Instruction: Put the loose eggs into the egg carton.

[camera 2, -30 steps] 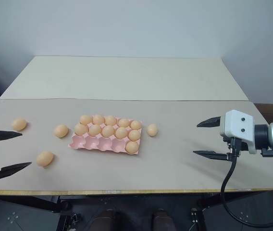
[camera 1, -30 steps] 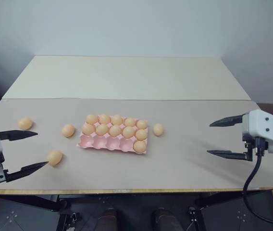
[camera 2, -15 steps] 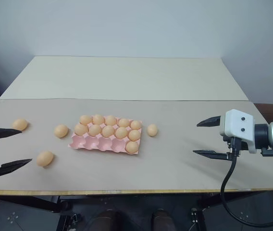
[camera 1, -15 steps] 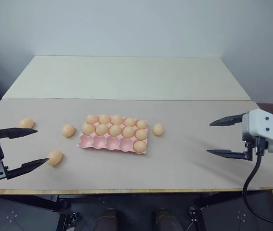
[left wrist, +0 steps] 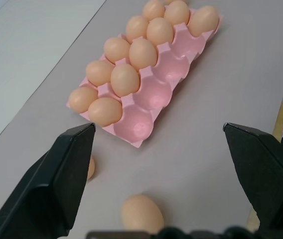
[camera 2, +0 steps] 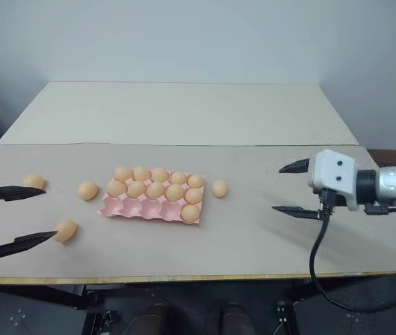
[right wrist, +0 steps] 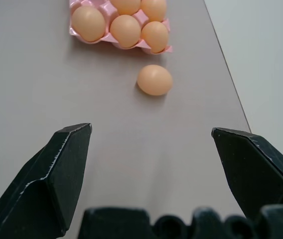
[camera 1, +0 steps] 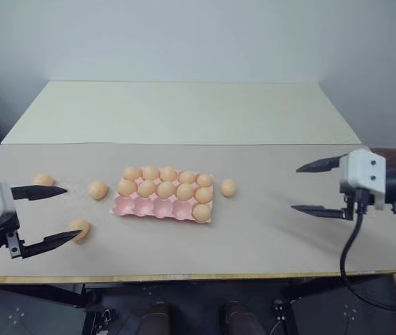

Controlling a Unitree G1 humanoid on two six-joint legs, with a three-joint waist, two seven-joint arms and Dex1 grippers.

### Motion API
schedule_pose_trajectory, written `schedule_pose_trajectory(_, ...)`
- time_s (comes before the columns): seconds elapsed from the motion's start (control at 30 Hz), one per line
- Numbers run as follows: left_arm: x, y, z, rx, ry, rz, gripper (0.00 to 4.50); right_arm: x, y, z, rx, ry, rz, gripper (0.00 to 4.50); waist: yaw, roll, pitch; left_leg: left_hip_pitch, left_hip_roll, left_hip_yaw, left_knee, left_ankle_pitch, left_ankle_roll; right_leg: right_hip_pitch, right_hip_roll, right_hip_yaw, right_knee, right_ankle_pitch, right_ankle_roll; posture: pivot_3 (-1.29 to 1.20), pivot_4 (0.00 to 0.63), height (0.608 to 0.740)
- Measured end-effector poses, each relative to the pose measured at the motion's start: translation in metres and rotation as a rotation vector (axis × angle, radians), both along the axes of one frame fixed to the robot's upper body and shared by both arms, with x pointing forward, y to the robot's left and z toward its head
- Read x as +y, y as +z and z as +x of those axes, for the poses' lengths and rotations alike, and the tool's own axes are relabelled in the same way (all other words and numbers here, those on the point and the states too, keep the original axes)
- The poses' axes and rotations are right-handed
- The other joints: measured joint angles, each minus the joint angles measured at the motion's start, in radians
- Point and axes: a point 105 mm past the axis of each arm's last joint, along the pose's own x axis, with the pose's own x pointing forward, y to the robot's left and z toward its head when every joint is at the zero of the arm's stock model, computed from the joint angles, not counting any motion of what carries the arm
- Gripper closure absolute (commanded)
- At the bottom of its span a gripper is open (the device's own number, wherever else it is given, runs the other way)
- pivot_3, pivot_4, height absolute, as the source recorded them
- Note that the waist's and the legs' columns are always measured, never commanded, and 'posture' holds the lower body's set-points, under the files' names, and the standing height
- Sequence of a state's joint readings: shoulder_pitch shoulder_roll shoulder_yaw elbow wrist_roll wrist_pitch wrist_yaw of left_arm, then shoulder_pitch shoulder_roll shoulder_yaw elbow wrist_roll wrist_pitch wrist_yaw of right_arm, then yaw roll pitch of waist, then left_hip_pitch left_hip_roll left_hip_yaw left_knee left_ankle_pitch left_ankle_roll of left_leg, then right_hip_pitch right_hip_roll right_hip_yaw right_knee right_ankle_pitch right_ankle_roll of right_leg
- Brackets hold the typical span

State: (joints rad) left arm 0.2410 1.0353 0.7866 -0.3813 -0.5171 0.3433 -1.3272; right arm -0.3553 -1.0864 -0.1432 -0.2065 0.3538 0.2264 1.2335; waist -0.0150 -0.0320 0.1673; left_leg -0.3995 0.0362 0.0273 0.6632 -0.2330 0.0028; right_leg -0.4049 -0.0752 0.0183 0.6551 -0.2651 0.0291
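Right now you see the egg carton (camera 1: 164, 204) mid-surface (camera 1: 268, 244), its near row mostly bare. Four loose eggs lie around it: one (camera 1: 228, 188) just right of it, three on the left (camera 1: 98, 189) (camera 1: 42, 180) (camera 1: 80, 227). Your left end effector (camera 1: 48, 216) is spread in the air near the nearest egg; the right end effector (camera 1: 308, 188) hangs spread, holding nothing.

Beige table (camera 1: 184, 112); pink egg carton (camera 1: 163, 204) near its middle, one loose egg (camera 1: 228, 187) right of carton, three loose eggs (camera 1: 98, 189) left.
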Motion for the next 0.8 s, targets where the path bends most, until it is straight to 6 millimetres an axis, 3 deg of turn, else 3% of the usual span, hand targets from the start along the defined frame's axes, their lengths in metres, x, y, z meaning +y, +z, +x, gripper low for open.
schedule_pose_trajectory(0.3,-0.009,-0.001,0.008,0.014,-0.065,0.005,0.03,0.034,-0.026,0.048,0.052,0.001,0.004,0.00,-0.002,0.000,0.000,-0.001,0.000,0.000,0.000,0.000,0.000,-0.002,0.000,0.000,0.001,0.000,0.000,0.00,0.150,0.740)
schedule_pose_trajectory(0.8,-0.009,-0.009,0.007,0.046,-0.069,0.003,0.03,0.092,-0.075,0.096,0.117,0.015,-0.004,0.00,-0.001,0.001,0.000,-0.006,-0.001,0.000,0.000,0.000,0.000,-0.006,0.000,0.000,0.002,0.000,0.000,0.00,0.150,0.740)
